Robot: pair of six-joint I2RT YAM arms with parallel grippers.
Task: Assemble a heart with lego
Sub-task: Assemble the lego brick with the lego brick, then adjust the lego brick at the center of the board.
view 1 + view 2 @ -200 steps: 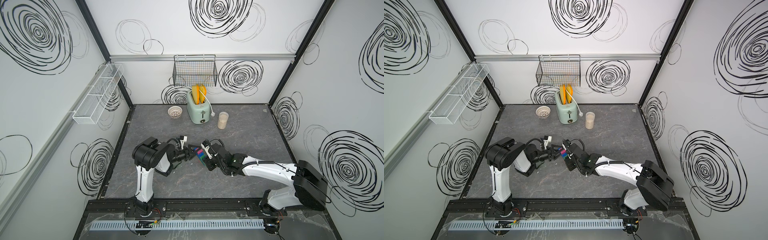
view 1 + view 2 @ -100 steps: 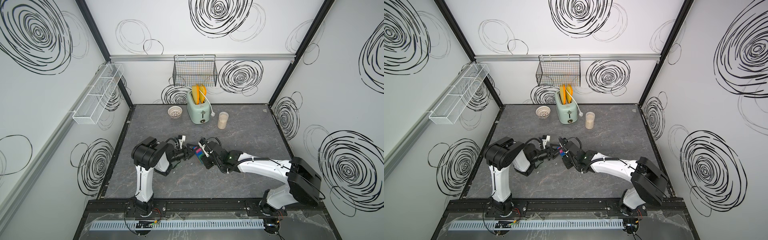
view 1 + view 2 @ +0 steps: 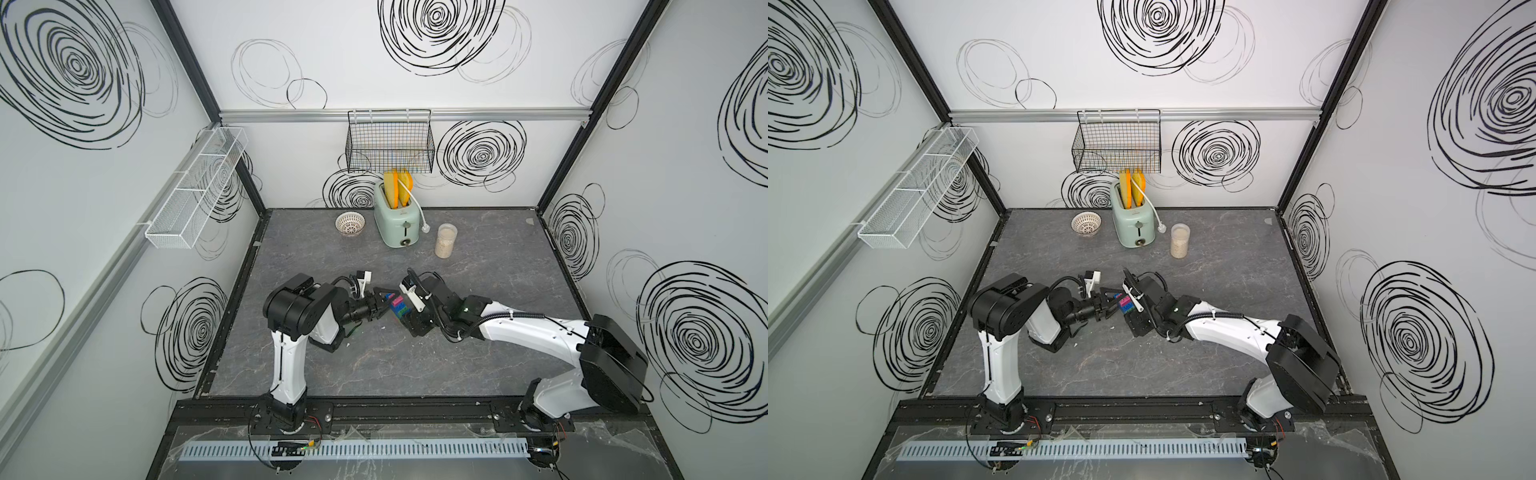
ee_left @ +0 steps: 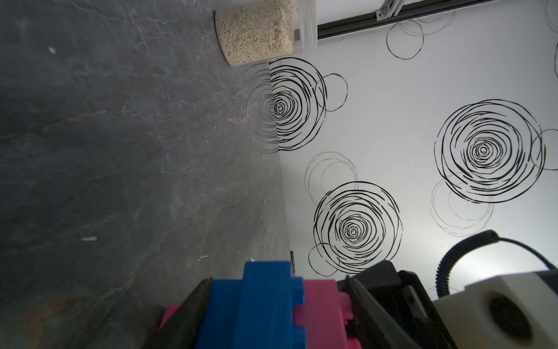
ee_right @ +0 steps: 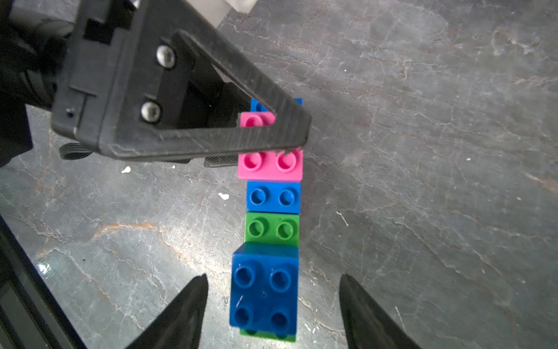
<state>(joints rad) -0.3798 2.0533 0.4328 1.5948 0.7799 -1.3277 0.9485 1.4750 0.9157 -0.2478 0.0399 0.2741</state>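
The heart (image 5: 271,196) is a stepped clump of lego: pink, blue and green bricks in a row, ending in a square blue brick (image 5: 264,290). It shows mid-table in both top views (image 3: 397,306) (image 3: 1125,305). My left gripper (image 5: 271,142) is shut on its pink and blue end; in the left wrist view the bricks (image 4: 265,302) fill the space between the fingers (image 4: 193,305). My right gripper (image 5: 271,278) is open. Its fingertips (image 5: 196,290) stand either side of the square blue brick with a gap on each side.
A mint toaster (image 3: 397,224) with yellow slices, a small white bowl (image 3: 350,224) and a jar of grains (image 3: 445,241) stand at the back. A black wire basket (image 3: 390,141) hangs on the rear wall, a white rack (image 3: 195,195) on the left wall.
My right gripper has opened and let go of the square blue brick, and its arm has shifted slightly. The left gripper still holds the clump in the same place.
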